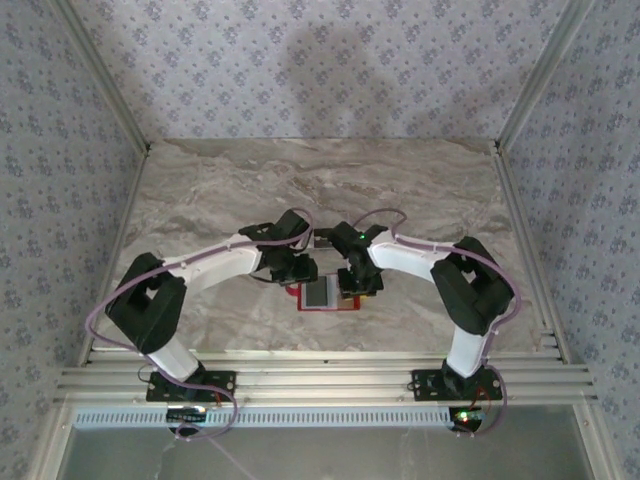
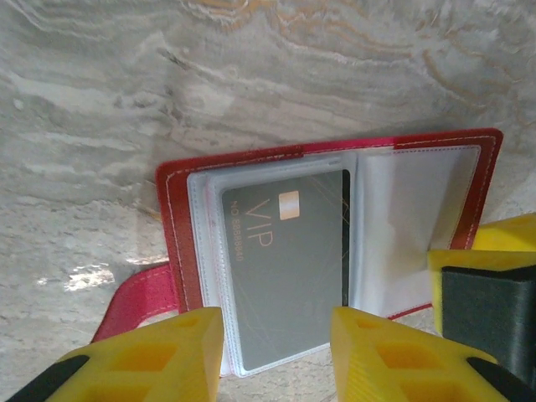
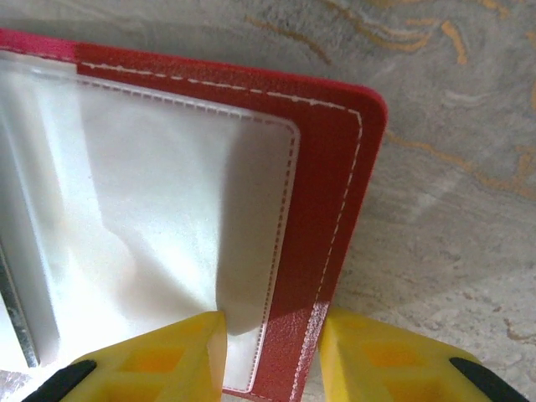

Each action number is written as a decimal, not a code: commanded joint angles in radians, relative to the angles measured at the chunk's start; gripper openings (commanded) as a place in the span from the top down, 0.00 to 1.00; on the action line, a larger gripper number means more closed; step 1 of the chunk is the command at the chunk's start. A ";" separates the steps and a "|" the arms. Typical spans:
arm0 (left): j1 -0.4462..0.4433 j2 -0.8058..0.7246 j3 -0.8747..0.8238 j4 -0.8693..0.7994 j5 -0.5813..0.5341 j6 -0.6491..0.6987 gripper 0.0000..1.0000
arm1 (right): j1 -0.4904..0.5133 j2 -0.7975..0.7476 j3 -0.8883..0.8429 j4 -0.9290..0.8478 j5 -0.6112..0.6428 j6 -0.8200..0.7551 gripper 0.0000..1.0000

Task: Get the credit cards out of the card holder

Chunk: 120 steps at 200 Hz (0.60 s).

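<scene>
My left gripper (image 2: 275, 335) and right gripper (image 3: 272, 339) both stand with jaws parted; whether they grip, I cannot tell. On the grey-veined marble table (image 2: 251, 67) one flat red bifold card holder (image 2: 173, 226) lies open. One grey VIP credit card (image 2: 285, 268) sits in its clear pocket (image 2: 203, 243), a near corner hidden by the left gripper.

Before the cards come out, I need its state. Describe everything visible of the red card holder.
The card holder lies open flat on the marble table: red leather-look cover, white stitching, side tab, clear plastic pockets. One pocket holds a grey VIP card; the other looks empty. The left tool straddles the card pocket's edge, the right tool the cover's edge.
</scene>
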 commanded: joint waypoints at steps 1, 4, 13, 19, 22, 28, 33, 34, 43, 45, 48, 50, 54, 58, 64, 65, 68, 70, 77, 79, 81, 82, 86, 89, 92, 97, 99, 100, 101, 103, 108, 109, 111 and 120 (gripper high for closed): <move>-0.010 0.026 0.000 0.001 0.037 -0.027 0.63 | -0.001 -0.048 -0.015 -0.021 0.003 0.018 0.61; -0.010 0.030 0.000 0.000 0.038 -0.027 0.63 | -0.002 -0.053 -0.014 -0.024 0.010 0.019 0.60; -0.009 0.041 0.004 0.000 0.042 -0.027 0.64 | -0.001 -0.065 -0.008 -0.039 0.029 0.020 0.60; -0.009 0.047 0.006 -0.002 0.042 -0.027 0.65 | -0.004 -0.074 -0.004 -0.052 0.043 0.020 0.59; -0.010 0.050 0.007 -0.003 0.043 -0.028 0.65 | -0.003 -0.078 0.000 -0.059 0.048 0.020 0.59; -0.009 0.055 0.006 -0.003 0.045 -0.028 0.66 | -0.004 -0.087 0.004 -0.066 0.057 0.019 0.59; -0.009 0.058 0.006 -0.003 0.046 -0.028 0.66 | -0.004 -0.095 0.009 -0.073 0.060 0.019 0.59; -0.009 0.058 0.007 -0.002 0.046 -0.028 0.66 | -0.005 -0.095 0.009 -0.073 0.062 0.019 0.59; -0.009 0.064 0.006 -0.002 0.046 -0.027 0.67 | -0.008 -0.106 0.016 -0.079 0.066 0.018 0.59; -0.009 0.066 0.006 -0.002 0.047 -0.027 0.67 | -0.009 -0.109 0.018 -0.080 0.065 0.018 0.59; -0.010 0.067 0.006 -0.003 0.047 -0.029 0.68 | -0.007 -0.113 0.019 -0.081 0.064 0.017 0.60; -0.010 0.069 0.006 -0.004 0.046 -0.028 0.68 | -0.008 -0.114 0.021 -0.081 0.061 0.017 0.60; -0.009 0.071 0.005 -0.005 0.047 -0.029 0.68 | -0.009 -0.119 0.023 -0.077 0.056 0.017 0.60; -0.009 0.072 0.005 -0.006 0.046 -0.027 0.69 | -0.009 -0.124 0.025 -0.074 0.049 0.017 0.60; -0.009 0.074 0.002 -0.005 0.044 -0.030 0.69 | -0.009 -0.130 0.025 -0.061 0.031 0.018 0.61; -0.009 0.074 0.001 -0.005 0.043 -0.030 0.69 | -0.010 -0.131 0.025 -0.058 0.028 0.018 0.61; -0.009 0.076 0.000 -0.005 0.041 -0.031 0.70 | -0.011 -0.134 0.024 -0.051 0.017 0.019 0.61; -0.009 0.077 -0.001 -0.004 0.041 -0.030 0.70 | -0.010 -0.137 0.024 -0.045 0.009 0.021 0.62; -0.009 0.078 -0.004 -0.004 0.039 -0.031 0.71 | -0.012 -0.143 0.020 -0.021 -0.021 0.028 0.63; -0.009 0.079 -0.004 -0.003 0.039 -0.031 0.71 | -0.013 -0.144 0.018 -0.013 -0.031 0.030 0.64; -0.010 0.080 -0.005 -0.003 0.039 -0.031 0.71 | -0.013 -0.145 0.016 0.000 -0.041 0.033 0.64; -0.009 0.081 -0.005 -0.002 0.039 -0.030 0.71 | -0.014 -0.145 0.015 0.004 -0.046 0.034 0.64; -0.009 0.082 -0.005 -0.003 0.038 -0.031 0.72 | -0.015 -0.146 0.011 0.023 -0.069 0.034 0.65; -0.009 0.083 -0.006 -0.003 0.039 -0.030 0.72 | -0.016 -0.147 0.008 0.037 -0.086 0.034 0.65; -0.009 0.084 -0.006 -0.003 0.039 -0.030 0.72 | -0.018 -0.146 0.004 0.053 -0.104 0.053 0.66; -0.009 0.085 -0.007 -0.002 0.038 -0.029 0.72 | -0.021 -0.146 -0.002 0.079 -0.132 0.065 0.67; -0.010 0.086 -0.010 -0.002 0.037 -0.029 0.72 | -0.022 -0.146 -0.004 0.090 -0.142 0.067 0.67; -0.009 0.086 -0.009 -0.002 0.037 -0.028 0.73 | -0.022 -0.146 -0.006 0.097 -0.147 0.068 0.67; -0.010 0.086 -0.009 -0.002 0.036 -0.028 0.73 | -0.022 -0.145 -0.007 0.102 -0.151 0.069 0.67; -0.010 0.086 -0.010 -0.002 0.035 -0.028 0.73 | -0.023 -0.145 -0.011 0.112 -0.160 0.074 0.68; -0.010 0.086 -0.012 -0.002 0.036 -0.029 0.73 | -0.024 -0.142 -0.016 0.135 -0.181 0.084 0.69; -0.009 0.086 -0.012 -0.001 0.035 -0.028 0.73 | -0.024 -0.141 -0.017 0.137 -0.186 0.086 0.69; -0.008 0.088 -0.012 -0.001 0.034 -0.027 0.74 | -0.025 -0.140 -0.019 0.151 -0.195 0.090 0.70; -0.007 0.086 -0.017 0.002 0.031 -0.027 0.74 | -0.029 -0.129 -0.028 0.201 -0.228 0.108 0.72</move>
